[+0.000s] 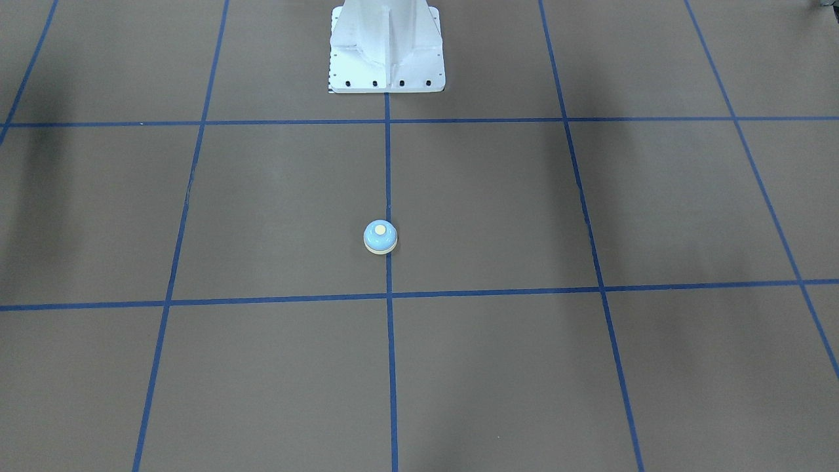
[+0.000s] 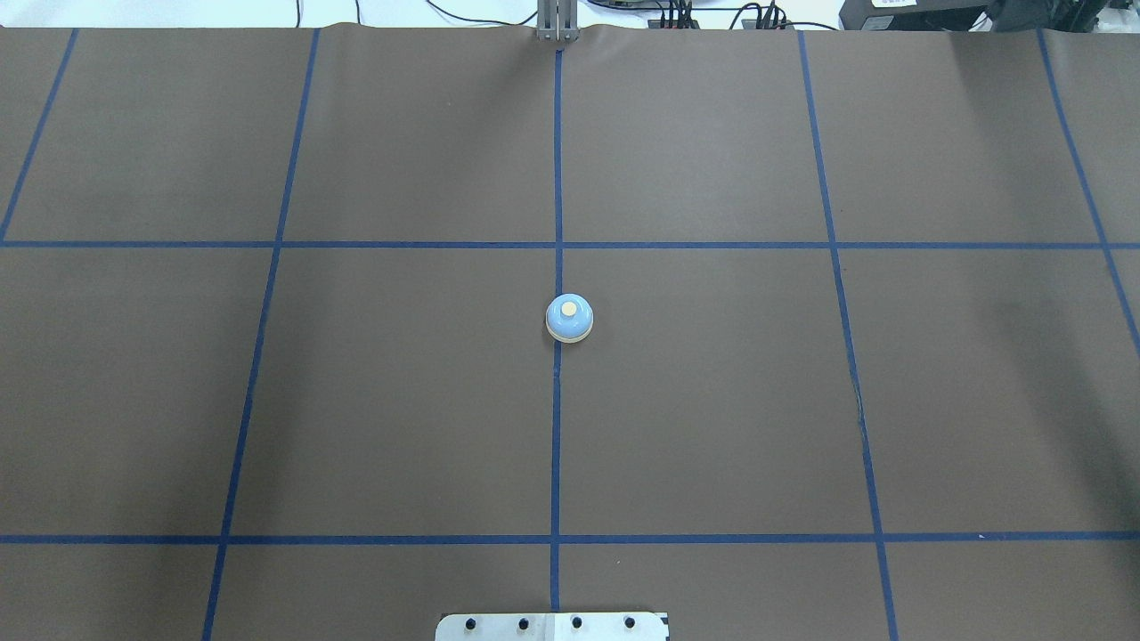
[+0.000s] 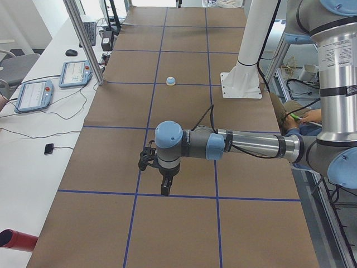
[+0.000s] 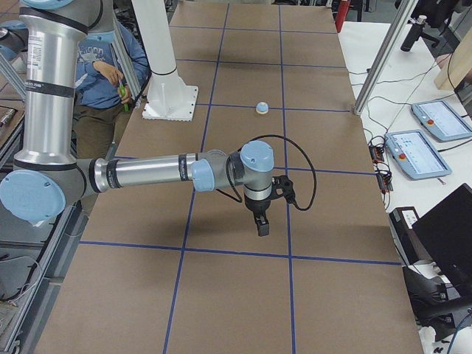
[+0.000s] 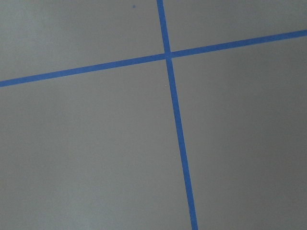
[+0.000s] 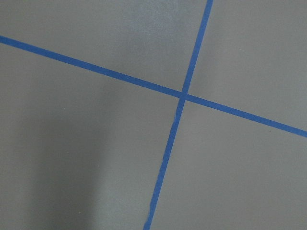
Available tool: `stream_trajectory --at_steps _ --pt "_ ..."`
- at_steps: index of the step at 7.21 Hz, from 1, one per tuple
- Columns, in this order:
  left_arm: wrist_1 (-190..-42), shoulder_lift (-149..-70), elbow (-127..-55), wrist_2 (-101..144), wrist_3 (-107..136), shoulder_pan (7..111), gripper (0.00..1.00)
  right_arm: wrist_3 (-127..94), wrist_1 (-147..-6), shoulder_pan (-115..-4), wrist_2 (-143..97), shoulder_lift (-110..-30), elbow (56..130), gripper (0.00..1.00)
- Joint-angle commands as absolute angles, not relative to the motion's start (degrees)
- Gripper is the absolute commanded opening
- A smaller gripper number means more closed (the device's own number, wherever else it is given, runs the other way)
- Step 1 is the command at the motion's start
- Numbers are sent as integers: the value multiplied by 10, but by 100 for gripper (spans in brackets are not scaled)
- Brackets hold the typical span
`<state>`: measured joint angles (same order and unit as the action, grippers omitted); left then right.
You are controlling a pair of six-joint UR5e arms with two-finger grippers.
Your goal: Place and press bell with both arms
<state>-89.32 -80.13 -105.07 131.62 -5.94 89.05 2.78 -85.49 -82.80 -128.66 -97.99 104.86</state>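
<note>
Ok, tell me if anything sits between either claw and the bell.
Nothing visible does. The bell stands alone on the centre tape line; only bare brown table lies between it and the left claw and right claw, each off towards its own end.

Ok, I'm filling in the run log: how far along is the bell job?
Looks done: the bell stands upright on the centre tape line, held by neither gripper. In hand: nothing; the left gripper and right gripper hang over the table toward its ends, far from the bell. Left: the press, if not already made; nothing is over the button.
</note>
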Motion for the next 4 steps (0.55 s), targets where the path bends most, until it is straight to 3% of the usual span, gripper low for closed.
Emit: stream_trajectory --at_steps 1,4 --pt "-895 -802 -1053 1317 -59 890 100 30 -853 -828 -1311 -985 1048 100" --pt "-895 -802 -1042 1318 -60 890 100 30 -850 -828 -1350 -985 1044 100"
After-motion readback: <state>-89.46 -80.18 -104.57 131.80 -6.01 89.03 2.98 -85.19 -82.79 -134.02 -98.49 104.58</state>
